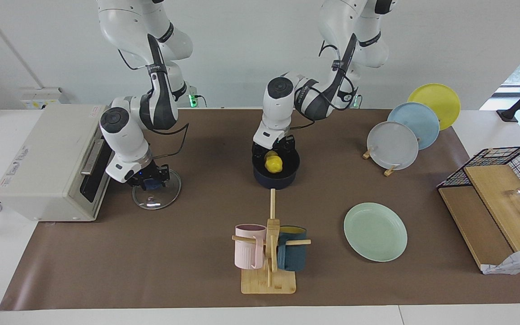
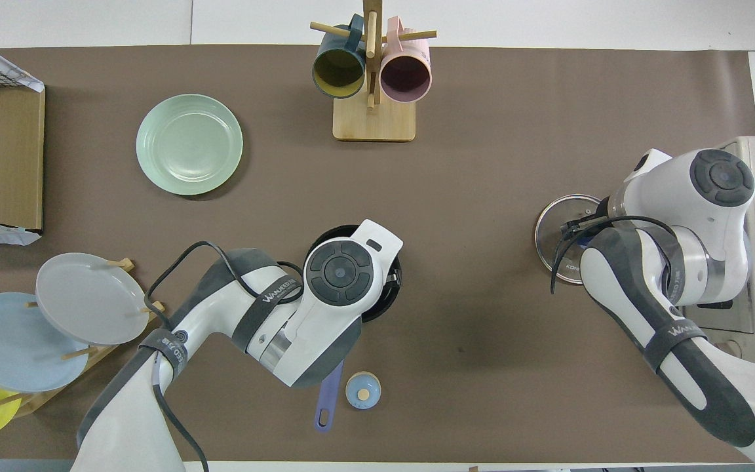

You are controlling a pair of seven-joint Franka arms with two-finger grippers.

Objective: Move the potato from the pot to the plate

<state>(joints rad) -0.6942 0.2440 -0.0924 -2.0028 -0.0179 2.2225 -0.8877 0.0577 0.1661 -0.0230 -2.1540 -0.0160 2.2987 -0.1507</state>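
Note:
The yellow potato [image 1: 272, 163] sits at the mouth of the dark navy pot [image 1: 276, 179] in the middle of the table. My left gripper [image 1: 272, 152] is down at the pot, right on top of the potato. In the overhead view my left wrist covers the potato and most of the pot; only the pot's rim [image 2: 387, 303] and its blue handle [image 2: 328, 400] show. The mint-green plate [image 1: 375, 231] lies bare, farther from the robots than the pot, toward the left arm's end; it also shows in the overhead view [image 2: 189, 144]. My right gripper [image 1: 152, 181] is shut on the blue knob of a glass lid [image 1: 169, 192] that rests on the table.
A toaster oven [image 1: 48, 162] stands at the right arm's end. A mug rack [image 1: 269, 253] stands farther out than the pot. A stand with three plates [image 1: 393, 144] and a wire basket with boards [image 1: 499, 180] are at the left arm's end. A small blue round piece [image 2: 363, 391] lies beside the pot's handle.

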